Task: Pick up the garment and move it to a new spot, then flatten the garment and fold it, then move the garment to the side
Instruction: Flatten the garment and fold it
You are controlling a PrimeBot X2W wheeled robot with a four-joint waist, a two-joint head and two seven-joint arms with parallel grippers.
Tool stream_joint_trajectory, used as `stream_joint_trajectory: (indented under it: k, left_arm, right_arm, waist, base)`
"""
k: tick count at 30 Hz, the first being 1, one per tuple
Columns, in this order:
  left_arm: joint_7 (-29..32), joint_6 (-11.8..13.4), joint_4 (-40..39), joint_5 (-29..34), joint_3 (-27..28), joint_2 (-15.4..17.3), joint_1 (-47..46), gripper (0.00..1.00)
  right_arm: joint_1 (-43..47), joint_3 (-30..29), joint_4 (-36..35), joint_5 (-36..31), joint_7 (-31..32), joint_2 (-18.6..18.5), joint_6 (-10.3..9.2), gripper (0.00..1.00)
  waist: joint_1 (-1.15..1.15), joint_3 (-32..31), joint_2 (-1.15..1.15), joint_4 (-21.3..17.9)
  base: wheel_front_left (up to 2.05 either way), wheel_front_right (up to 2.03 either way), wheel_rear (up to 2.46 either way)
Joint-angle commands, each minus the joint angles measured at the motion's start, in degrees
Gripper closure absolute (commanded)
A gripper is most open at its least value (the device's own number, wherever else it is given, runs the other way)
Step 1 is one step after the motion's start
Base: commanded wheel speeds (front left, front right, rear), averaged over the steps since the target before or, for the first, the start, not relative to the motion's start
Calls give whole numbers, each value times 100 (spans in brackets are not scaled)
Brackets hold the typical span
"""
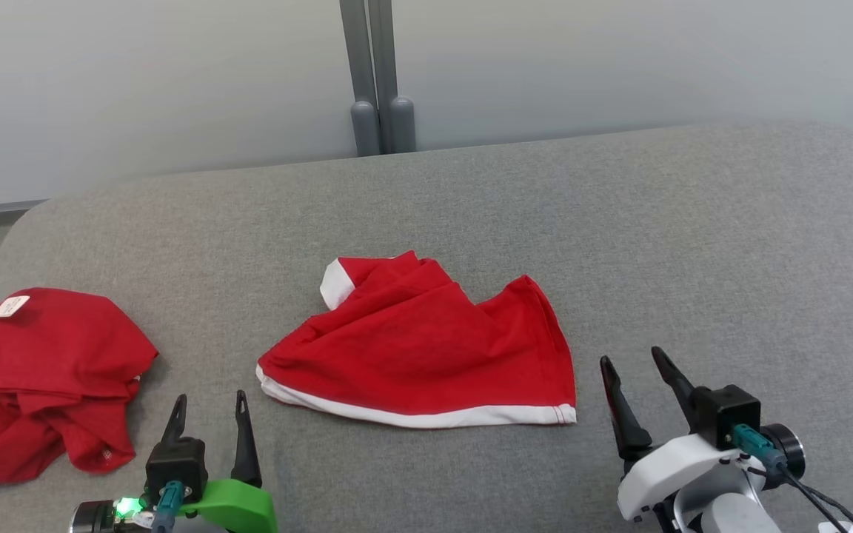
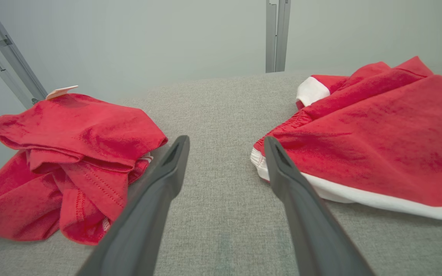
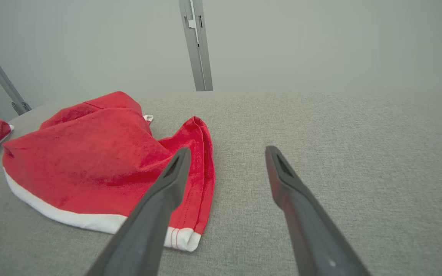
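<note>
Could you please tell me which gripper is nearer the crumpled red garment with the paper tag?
Left. Left gripper beside the tagged red garment; right gripper far to its right.

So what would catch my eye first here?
A red cloth garment with white trim lies loosely bunched in the middle of the grey fabric surface. A second crumpled red garment with a white tag sits at its left edge. The left gripper and right gripper hover open nearby, holding nothing.

Light was bright, soft and even across all three views. Faint shadows lay under the hem of the garment [image 1: 426, 355] on the grey cushion [image 1: 693, 259]. Both wrist views stretched at their edges, with the near fingers [image 2: 148, 214] slightly soft.
</note>
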Motion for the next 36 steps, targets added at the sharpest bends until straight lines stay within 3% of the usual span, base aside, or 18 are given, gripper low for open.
stream_joint_trajectory:
  k: [1, 17, 26, 27, 28, 29, 30, 31, 32, 36]
  left_arm:
    - [-3, -33, 19, 9, -15, -2, 113, 0]
    - [-3, -104, 137, -236, -270, -21, -158, 0]
    - [-3, -163, 168, -320, -331, -22, -233, 0]
    - [-3, -165, 171, -337, -335, -22, -233, 0]
    - [-3, -170, 172, -347, -338, -22, -231, 0]
    - [-3, -178, 174, -358, -345, -22, -228, 0]
    - [-3, -186, 177, -366, -350, -22, -230, 0]
    - [-3, -193, 179, -368, -353, -21, -239, 0]
    - [-3, -195, 178, -373, -360, -21, -248, 0]
    - [-3, -221, 198, -422, -400, -21, -273, 0]
  right_arm:
    - [56, 78, 72, -83, -17, -10, -2, 0]
    - [-345, 691, 1330, -441, -17, -14, -2, 0]
    - [-532, 729, 1610, -456, -17, -13, -2, 1]
    - [-540, 720, 1632, -451, -17, -13, -2, 26]
    - [-554, 715, 1637, -448, -17, -13, -2, 40]
    - [-570, 709, 1640, -452, -17, -13, -2, 61]
    - [-574, 696, 1657, -443, -17, -13, -2, 68]
    - [-576, 668, 1686, -444, -17, -13, -2, 96]
    - [-583, 652, 1703, -466, -17, -13, -2, 100]
    - [-606, 429, 1691, -523, -17, -19, -3, 100]
  waist:
    - [0, 45, 0, 29]
    - [0, 465, 0, 358]
    - [0, 580, 0, 394]
    - [0, 588, 0, 392]
    - [0, 592, 0, 391]
    - [0, 599, 0, 389]
    - [0, 606, 0, 387]
    - [0, 611, 0, 383]
    - [0, 617, 0, 380]
    - [0, 636, 0, 360]
  base:
    - [0, 0, 0]
    - [0, 0, 0]
    - [0, 0, 0]
    - [0, 0, 0]
    - [0, 0, 0]
    - [0, 0, 0]
    - [0, 0, 0]
    - [0, 0, 0]
    - [0, 0, 0]
    - [0, 0, 0]
